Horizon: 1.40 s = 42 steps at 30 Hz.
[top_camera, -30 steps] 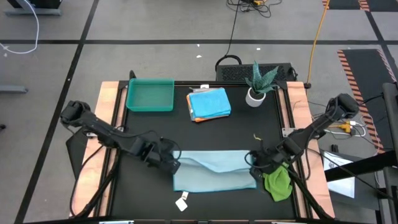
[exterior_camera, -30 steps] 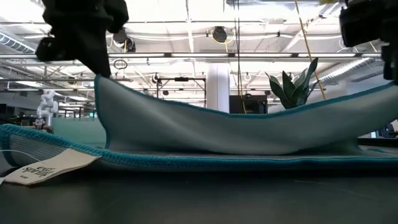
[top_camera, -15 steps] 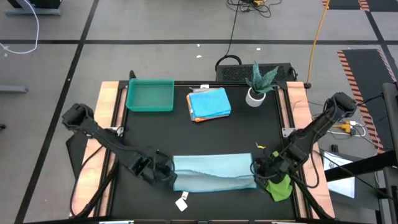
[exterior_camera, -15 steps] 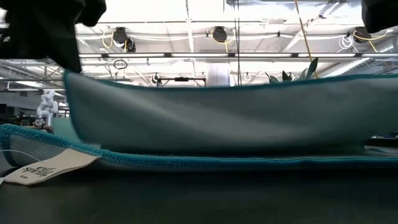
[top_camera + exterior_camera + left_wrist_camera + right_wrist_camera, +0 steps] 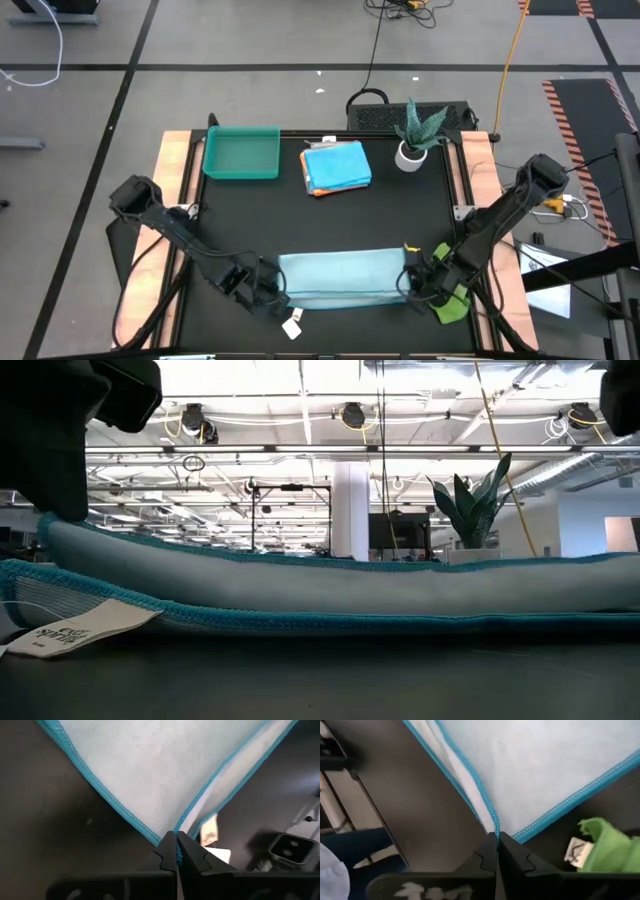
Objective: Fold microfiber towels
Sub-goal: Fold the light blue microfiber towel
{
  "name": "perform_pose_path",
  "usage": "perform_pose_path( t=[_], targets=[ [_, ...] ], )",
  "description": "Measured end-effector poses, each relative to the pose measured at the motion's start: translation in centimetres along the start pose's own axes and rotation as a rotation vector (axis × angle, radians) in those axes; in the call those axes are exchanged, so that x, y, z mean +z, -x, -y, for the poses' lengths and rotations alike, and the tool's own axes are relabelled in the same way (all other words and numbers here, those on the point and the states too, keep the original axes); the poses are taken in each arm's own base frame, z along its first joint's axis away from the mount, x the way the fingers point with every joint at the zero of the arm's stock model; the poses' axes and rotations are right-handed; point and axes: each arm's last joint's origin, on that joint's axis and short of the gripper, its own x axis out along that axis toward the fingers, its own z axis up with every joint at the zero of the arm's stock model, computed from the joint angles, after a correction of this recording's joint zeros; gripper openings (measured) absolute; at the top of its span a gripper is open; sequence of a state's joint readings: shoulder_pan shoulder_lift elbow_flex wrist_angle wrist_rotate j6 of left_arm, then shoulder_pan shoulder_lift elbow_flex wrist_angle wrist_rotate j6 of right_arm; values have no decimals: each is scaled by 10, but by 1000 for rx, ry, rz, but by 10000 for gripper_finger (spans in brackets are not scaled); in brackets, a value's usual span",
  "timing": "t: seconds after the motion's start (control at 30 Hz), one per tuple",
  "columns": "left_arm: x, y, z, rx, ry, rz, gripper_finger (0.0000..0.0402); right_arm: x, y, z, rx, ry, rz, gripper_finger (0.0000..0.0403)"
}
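The pale blue towel point(image 5: 342, 278) lies at the near edge of the desk point(image 5: 250, 215). The left hand point(image 5: 176, 851) and right hand point(image 5: 497, 845) each pinch a corner. Lower both corners evenly onto the near hem, aligning edges before release.

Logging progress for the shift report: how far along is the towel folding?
Done: a folded bright blue towel lies on a yellow-orange one at the back. In hand: left gripper and right gripper each pinch a corner of the pale blue towel, laid over itself. Left: the crumpled green towel.
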<state>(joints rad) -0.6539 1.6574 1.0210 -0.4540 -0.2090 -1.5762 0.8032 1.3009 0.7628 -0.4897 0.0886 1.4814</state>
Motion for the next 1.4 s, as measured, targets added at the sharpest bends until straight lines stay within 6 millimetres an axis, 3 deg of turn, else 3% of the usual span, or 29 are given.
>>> perform_pose_path(
  t=[0.4,0.7,0.9,1.13,1.4],
  targets=[
    [-7,2,4,-43,-5,-11,15,-7,-11,-1,-26,6,-28,4],
    [-9,2,4,-42,-3,-53,70,-7,-11,0,-41,27,-29,84],
    [-7,2,4,-42,27,-9,80,0,-11,1,-45,38,3,127],
    [19,-2,5,-43,13,209,81,33,-12,0,-4,50,105,126],
    [55,-25,-6,77,-112,182,81,58,-12,8,-46,89,143,86]
  ],
)
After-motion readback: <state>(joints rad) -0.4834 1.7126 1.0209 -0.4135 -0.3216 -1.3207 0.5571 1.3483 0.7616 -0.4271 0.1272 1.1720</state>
